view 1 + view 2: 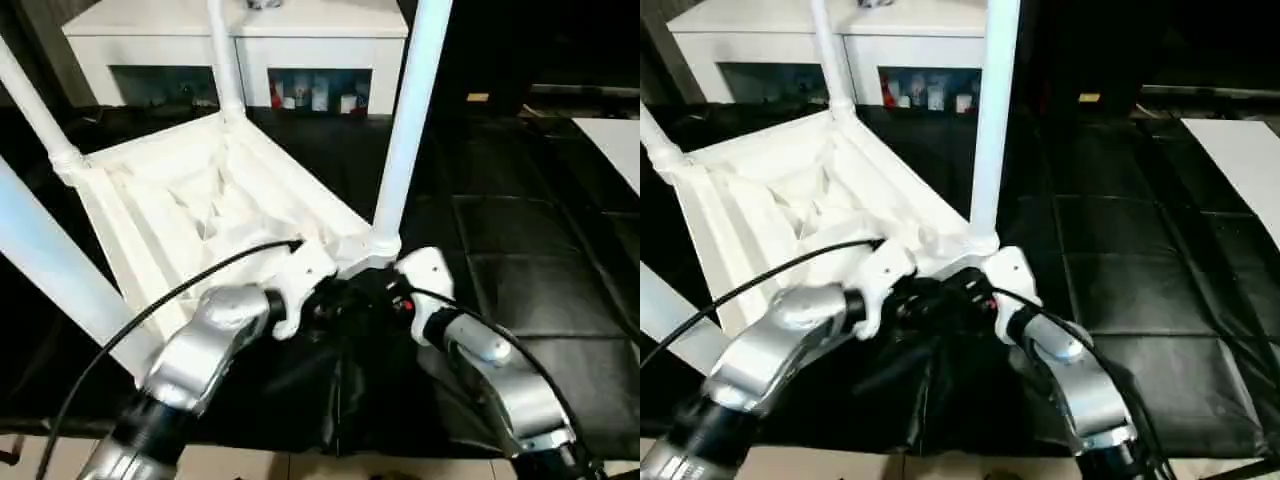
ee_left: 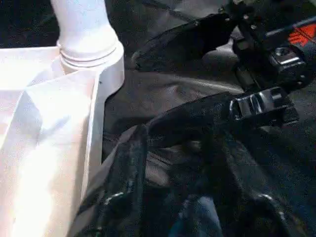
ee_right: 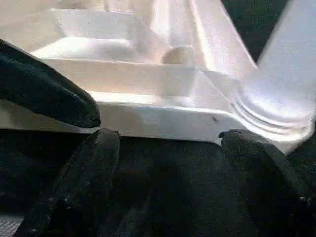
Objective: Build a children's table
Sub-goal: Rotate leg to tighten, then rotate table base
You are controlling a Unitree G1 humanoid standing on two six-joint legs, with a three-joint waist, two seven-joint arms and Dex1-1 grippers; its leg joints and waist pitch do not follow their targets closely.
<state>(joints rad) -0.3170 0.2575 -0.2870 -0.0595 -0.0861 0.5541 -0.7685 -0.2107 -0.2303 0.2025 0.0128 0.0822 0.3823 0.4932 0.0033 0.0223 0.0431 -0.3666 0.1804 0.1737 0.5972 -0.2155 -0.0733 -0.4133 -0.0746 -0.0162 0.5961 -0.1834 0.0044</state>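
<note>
The children's table (image 1: 200,200) lies upside down on the black mat, ribbed underside facing up. Its white legs stand screwed into the corners: near right (image 1: 405,130), far (image 1: 225,60), left (image 1: 30,100) and near left (image 1: 50,270). Both grippers meet low at the near right corner, just below that leg's socket (image 2: 91,54). My left gripper (image 1: 325,300) is open with nothing between its fingers. Facing it, my right gripper (image 1: 380,295) stands open, fingers (image 3: 98,163) wide apart in front of the tabletop's edge (image 3: 148,118) and holding nothing.
A white cabinet (image 1: 240,40) with glass-fronted compartments stands behind the table. Black padded mat (image 1: 520,250) stretches to the right, with a white surface (image 1: 615,140) at the far right edge. A black cable (image 1: 150,310) loops over my left forearm.
</note>
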